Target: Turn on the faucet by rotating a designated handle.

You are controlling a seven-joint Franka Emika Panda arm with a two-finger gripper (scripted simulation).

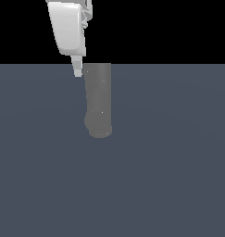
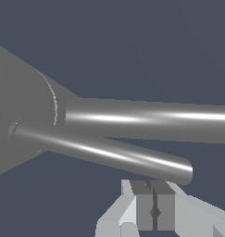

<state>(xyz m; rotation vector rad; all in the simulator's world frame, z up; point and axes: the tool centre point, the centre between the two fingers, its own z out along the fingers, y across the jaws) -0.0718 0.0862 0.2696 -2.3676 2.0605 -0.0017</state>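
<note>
A flat slate-blue floor [image 1: 178,176] carries just one thing — the grey faucet [image 1: 98,99] column.

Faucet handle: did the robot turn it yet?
Probably not yet. Done: the gripper is beside the faucet, right at the tip of the handle. In hand: its fingers are shut and hold nothing; whether they touch the handle is unclear. Left: pushing the handle round.

Arm enters from the upper edge of the exterior view; white hand housing tilted slightly, pointing down. Gripper [image 1: 78,70] shows there as one pale finger tip below the housing. Wrist view: gripper [image 2: 154,194], grey pads [image 2: 142,206] pressed together, only a thin seam between, nothing held.
</note>
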